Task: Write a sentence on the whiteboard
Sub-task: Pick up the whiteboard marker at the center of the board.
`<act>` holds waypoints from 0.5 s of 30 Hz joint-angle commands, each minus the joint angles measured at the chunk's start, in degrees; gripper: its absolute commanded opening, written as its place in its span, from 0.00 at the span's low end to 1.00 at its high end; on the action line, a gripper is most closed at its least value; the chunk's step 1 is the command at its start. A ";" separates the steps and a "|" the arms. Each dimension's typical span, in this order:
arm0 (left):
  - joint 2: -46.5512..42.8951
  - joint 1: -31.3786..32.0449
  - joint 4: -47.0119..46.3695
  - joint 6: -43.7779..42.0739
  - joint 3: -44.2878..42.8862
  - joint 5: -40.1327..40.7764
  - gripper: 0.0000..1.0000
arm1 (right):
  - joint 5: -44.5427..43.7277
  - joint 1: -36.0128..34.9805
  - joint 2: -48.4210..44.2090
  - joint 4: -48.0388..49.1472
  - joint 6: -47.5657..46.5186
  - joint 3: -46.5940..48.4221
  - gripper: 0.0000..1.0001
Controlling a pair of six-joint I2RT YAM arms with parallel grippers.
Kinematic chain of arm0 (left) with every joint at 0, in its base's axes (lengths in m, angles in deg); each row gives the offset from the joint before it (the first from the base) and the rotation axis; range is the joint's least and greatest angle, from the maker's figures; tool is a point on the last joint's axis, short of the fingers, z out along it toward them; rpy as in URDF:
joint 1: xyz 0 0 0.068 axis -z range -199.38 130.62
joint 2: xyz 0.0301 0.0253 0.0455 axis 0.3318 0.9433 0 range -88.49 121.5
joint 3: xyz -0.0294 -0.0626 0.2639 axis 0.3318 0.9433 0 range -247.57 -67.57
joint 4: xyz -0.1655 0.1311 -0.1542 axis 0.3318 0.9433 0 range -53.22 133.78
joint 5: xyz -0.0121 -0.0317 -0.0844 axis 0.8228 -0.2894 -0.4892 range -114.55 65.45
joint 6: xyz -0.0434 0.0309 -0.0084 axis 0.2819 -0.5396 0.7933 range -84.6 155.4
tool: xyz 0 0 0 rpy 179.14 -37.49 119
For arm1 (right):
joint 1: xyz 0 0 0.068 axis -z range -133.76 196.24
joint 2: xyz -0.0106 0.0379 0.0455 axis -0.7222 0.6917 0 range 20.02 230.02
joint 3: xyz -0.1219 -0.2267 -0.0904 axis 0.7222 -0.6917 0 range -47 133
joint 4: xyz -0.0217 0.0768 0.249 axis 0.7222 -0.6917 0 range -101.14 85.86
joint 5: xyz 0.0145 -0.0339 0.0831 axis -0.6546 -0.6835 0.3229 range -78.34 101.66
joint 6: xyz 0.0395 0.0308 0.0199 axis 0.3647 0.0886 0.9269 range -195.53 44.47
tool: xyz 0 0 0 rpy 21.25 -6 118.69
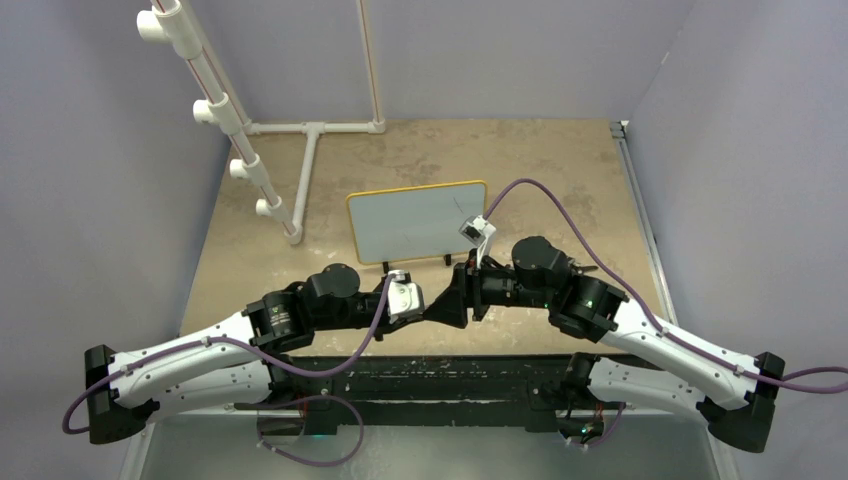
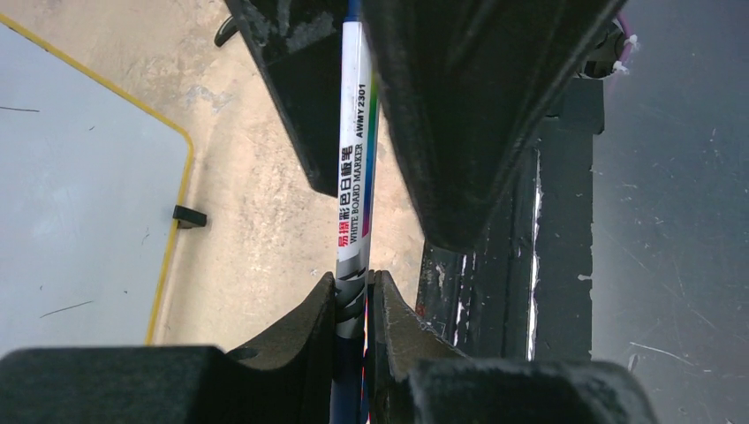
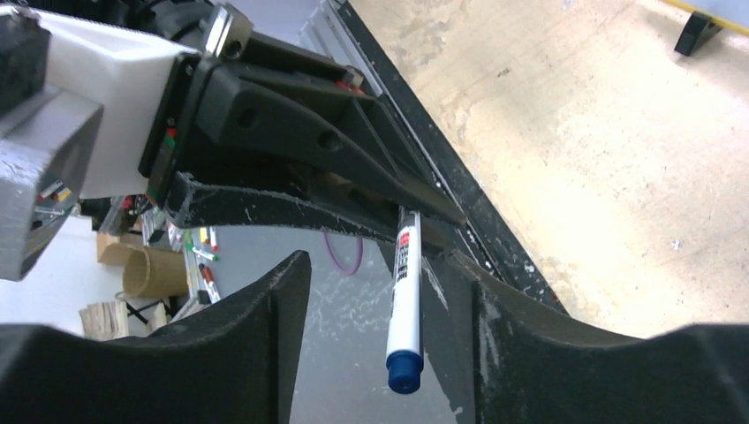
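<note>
the whiteboard [image 1: 418, 222] sits on its small black feet near the middle of the table [image 1: 560, 170], just beyond where my two wrists meet. its face carries no blue words that i can make out, only a few faint stray marks, so the writing itself has not begun.

nearer in, the marker [image 2: 355, 159] is the thing in hand. my left gripper [image 2: 353, 281] is pressed together on its barrel, pinching it low on the printed label, and the pen stands out from those fingers toward my other arm. my right gripper [image 3: 382, 261] is spread, one finger on each side of the marker and touching it on neither. the blue end [image 3: 404, 371] hangs free between them (cap or tail plug, i cannot tell from here).

i judge this as the pen-readying step, not the writing step: the two hands are sorting out who holds the marker and how. the next move calls for a bare tip and a firm, square grip. then the holding arm has to swing out over the board and come down lightly near its upper left corner, leaving room for two lines.
</note>
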 commanded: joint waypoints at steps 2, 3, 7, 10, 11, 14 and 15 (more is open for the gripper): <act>0.20 -0.33 -2.06 0.79 -0.14 -2.41 0.00 | -0.45 0.09 0.34 4.88 1.42 -0.61 0.52; 0.33 -0.35 -2.03 0.83 -0.21 -2.21 0.00 | 0.00 0.13 0.69 4.92 1.27 -0.64 0.49; 0.93 -0.61 -2.03 1.00 -0.31 -2.28 0.00 | 1.35 0.15 1.33 4.89 0.86 -1.05 0.42; 1.52 -0.75 -2.20 1.34 -0.41 -2.73 0.00 | 1.80 0.13 1.45 5.64 0.93 -1.54 0.42; 1.61 -0.78 -2.29 1.43 -0.41 -2.81 0.00 | 1.88 0.15 1.69 5.59 0.81 -1.72 0.42; 1.67 -1.01 -2.60 1.62 -0.46 -2.91 0.00 | 2.16 0.10 2.65 5.34 0.46 -2.17 0.43; 1.69 -1.05 -2.82 1.69 -0.41 -3.03 0.00 | 2.12 0.12 2.93 5.26 0.33 -2.23 0.43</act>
